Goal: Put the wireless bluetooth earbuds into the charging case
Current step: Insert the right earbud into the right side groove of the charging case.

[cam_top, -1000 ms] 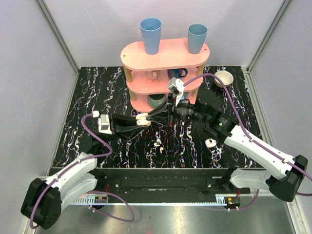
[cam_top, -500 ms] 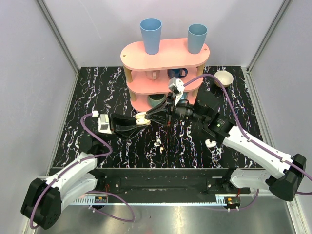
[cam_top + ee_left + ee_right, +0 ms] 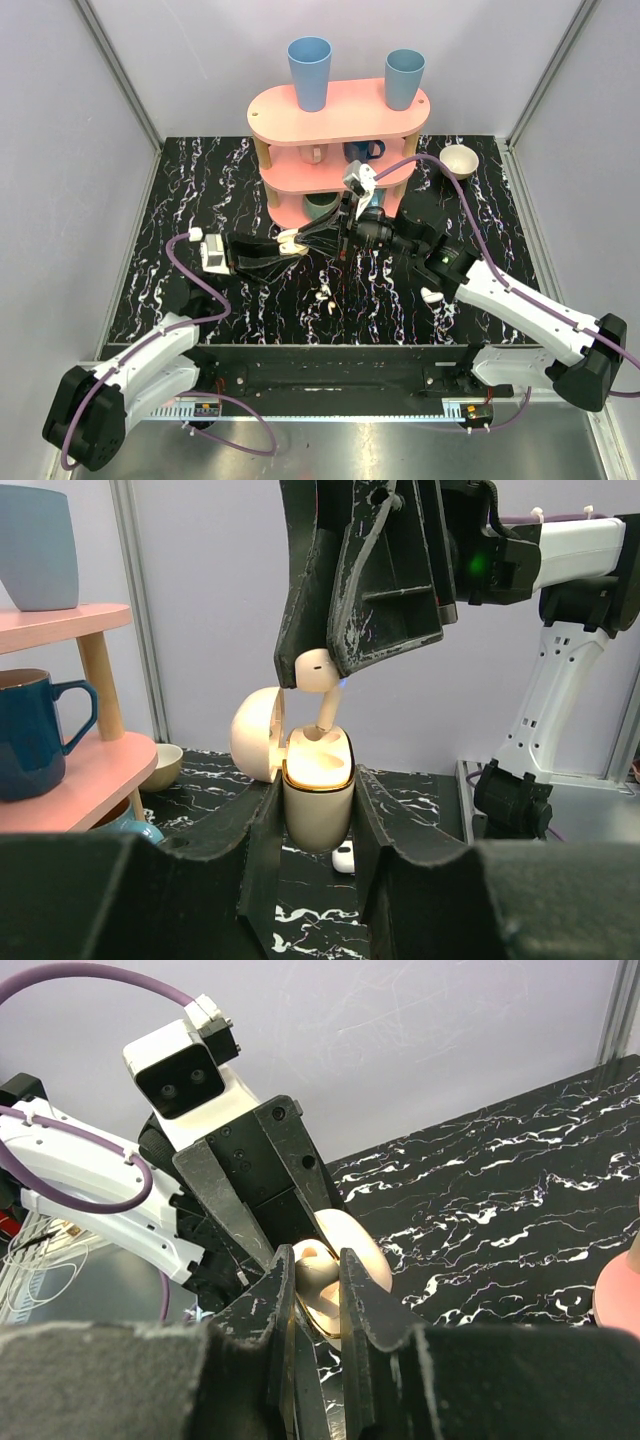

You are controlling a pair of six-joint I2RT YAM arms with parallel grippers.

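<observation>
Item: charging case (image 3: 318, 780), cream, lid hinged open toward 9 o'clock in the left wrist view, upright and clamped in the left gripper (image 3: 317, 825) over the middle of the table (image 3: 200, 190), at 6 o'clock from the pink shelf (image 3: 338, 112). Item: held earbud (image 3: 312, 670), pinched in the closed right gripper (image 3: 315, 1260), its stem pointing down at the case mouth and apparently just entering it. Item: second earbud (image 3: 323, 297), loose on the table at 6 o'clock from the case. Hazards: a stem off-line with its socket would likely catch on the rim; an early release could tip the bud out; a hard push could twist the case in its grip. Change from the earlier frame: the right arm sits slightly further toward 9 o'clock, closer over the case; the loose bud lies unmoved.
</observation>
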